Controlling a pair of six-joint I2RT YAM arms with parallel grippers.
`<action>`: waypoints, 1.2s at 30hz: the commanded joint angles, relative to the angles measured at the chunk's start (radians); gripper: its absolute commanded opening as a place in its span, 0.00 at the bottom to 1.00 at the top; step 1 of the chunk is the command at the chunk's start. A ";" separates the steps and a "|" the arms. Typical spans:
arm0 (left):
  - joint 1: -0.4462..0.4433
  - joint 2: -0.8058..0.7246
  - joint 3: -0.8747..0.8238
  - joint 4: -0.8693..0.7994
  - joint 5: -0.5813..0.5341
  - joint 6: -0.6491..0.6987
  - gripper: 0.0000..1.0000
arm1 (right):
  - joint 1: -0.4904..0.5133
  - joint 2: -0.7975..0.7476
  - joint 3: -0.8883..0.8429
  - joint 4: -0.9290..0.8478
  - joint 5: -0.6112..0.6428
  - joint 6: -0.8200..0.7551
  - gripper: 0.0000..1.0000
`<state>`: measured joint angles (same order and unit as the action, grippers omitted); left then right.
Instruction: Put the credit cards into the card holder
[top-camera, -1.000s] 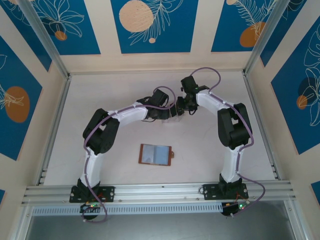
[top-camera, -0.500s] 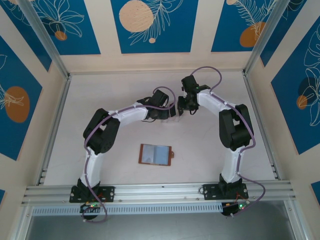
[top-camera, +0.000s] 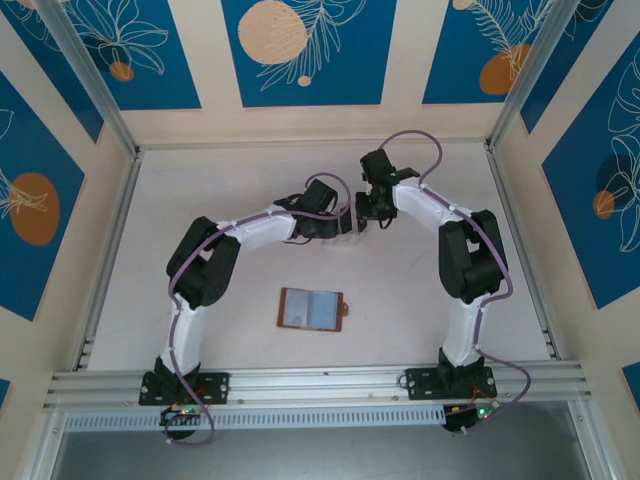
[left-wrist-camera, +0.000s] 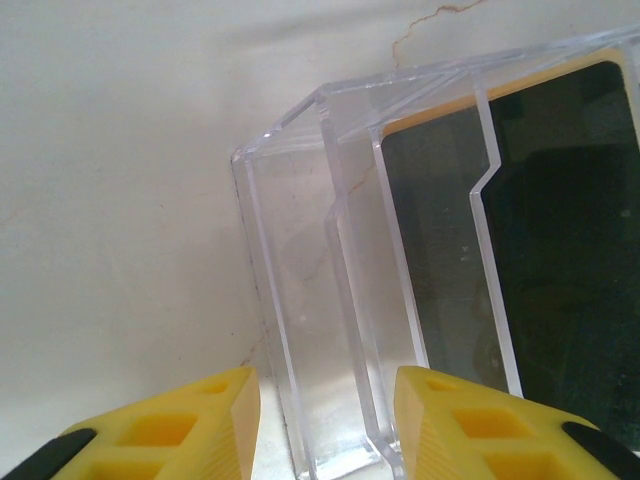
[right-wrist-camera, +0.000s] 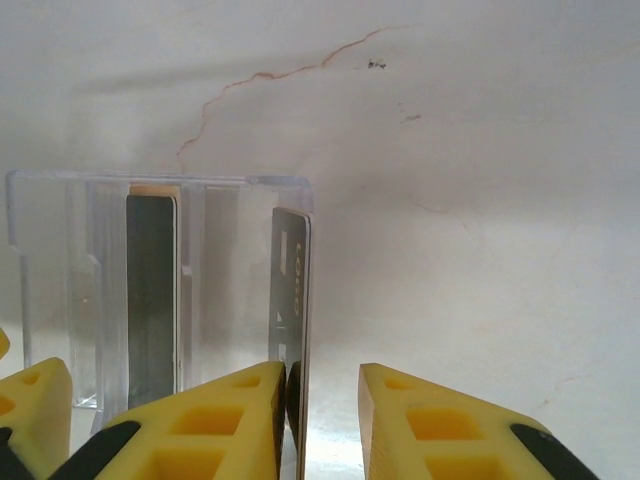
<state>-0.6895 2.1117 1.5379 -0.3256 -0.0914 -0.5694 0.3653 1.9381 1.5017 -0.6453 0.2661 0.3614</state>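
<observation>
Clear stand (left-wrist-camera: 300, 330) holds dark cards (left-wrist-camera: 560, 250); left pincer (left-wrist-camera: 322, 392) parted, right pincer (right-wrist-camera: 322, 380) parted around one.

Clear slotted stand (left-wrist-camera: 300, 300) upright on white table (top-camera: 390, 290)

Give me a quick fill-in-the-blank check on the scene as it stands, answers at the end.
1. The brown card holder lies ____ on the table, its pale pockets facing up.
2. The credit cards stand in the slots of a ____ plastic stand.
3. The right gripper straddles one dark card standing on its ____.
Missing words: open; clear; edge.
</observation>
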 joint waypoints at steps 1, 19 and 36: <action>0.014 0.051 -0.042 -0.069 -0.050 -0.003 0.39 | -0.002 -0.046 0.033 -0.049 0.049 -0.019 0.27; 0.014 0.054 -0.053 -0.058 -0.045 -0.013 0.39 | 0.000 -0.042 0.031 -0.035 -0.005 -0.021 0.18; 0.015 0.050 -0.063 -0.052 -0.044 -0.015 0.38 | -0.013 0.000 0.038 -0.018 -0.089 0.008 0.17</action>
<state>-0.6872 2.1258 1.5162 -0.2989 -0.1062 -0.5854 0.3584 1.9224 1.5131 -0.6590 0.2073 0.3595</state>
